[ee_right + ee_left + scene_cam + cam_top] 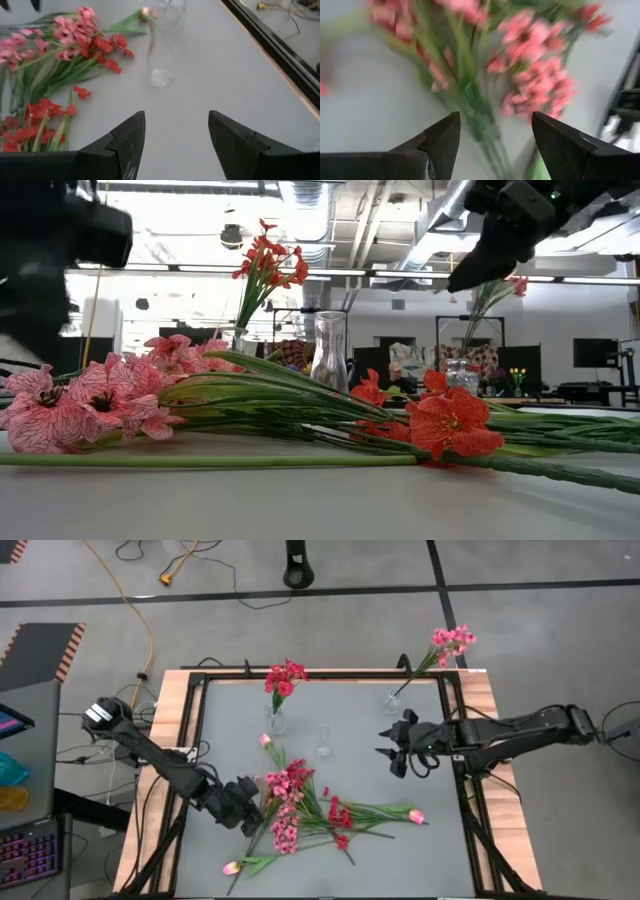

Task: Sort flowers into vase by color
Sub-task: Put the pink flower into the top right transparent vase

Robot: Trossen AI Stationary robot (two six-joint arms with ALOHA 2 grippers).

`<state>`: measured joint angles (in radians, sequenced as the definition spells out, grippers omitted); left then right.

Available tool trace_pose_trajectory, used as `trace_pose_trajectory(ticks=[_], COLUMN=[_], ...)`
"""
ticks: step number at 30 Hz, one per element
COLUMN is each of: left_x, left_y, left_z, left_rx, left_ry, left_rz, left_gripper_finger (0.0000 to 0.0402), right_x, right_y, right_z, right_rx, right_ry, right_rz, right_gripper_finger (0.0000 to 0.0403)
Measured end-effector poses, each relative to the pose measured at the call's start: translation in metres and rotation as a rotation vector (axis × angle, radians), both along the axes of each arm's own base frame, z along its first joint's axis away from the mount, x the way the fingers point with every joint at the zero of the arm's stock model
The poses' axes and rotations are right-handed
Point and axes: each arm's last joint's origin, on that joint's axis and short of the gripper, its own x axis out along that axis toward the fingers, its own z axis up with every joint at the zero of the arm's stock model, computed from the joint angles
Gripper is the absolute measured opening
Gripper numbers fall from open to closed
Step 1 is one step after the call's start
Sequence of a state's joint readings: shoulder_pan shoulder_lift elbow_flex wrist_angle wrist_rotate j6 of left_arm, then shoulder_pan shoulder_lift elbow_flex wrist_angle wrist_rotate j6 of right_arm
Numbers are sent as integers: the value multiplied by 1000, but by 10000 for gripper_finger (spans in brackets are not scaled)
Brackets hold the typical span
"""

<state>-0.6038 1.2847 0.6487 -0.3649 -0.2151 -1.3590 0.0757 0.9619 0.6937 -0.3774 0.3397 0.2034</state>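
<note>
Grey table [420, 850] in black frame, flowers [300, 805] piled centre; cables on concrete floor. Left gripper [248, 802], right gripper [392, 748] both part open, empty.

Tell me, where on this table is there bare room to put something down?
Bare grey table lies left of the vase of red flowers, and along the right side below the right gripper, past the tulip bud. The pile of loose flowers crowds the lower middle, where the left gripper sits.
</note>
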Motion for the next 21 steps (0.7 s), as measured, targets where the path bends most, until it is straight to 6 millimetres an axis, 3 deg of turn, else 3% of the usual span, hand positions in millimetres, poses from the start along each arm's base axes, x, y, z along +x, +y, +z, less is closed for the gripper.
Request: trace_pose_trajectory(ticks=[6,13,16,21], left_x=[13,29,32,32], left_y=[-12,-22,-24,-24], left_z=[-25,-36,-34,-31], left_rx=[26,75,77,79], left_ry=[87,122,115,107], left_rz=[-6,-31,-40,-34], left_gripper_finger=[233,226,194,110], right_x=[5,6,6,6], right_y=[1,1,1,1], right_z=[4,5,5,6], right_rx=[3,3,3,3], right_ry=[-64,-75,-77,-81], right_rz=[2,1,1,1], right_gripper_finger=[244,244,244,244])
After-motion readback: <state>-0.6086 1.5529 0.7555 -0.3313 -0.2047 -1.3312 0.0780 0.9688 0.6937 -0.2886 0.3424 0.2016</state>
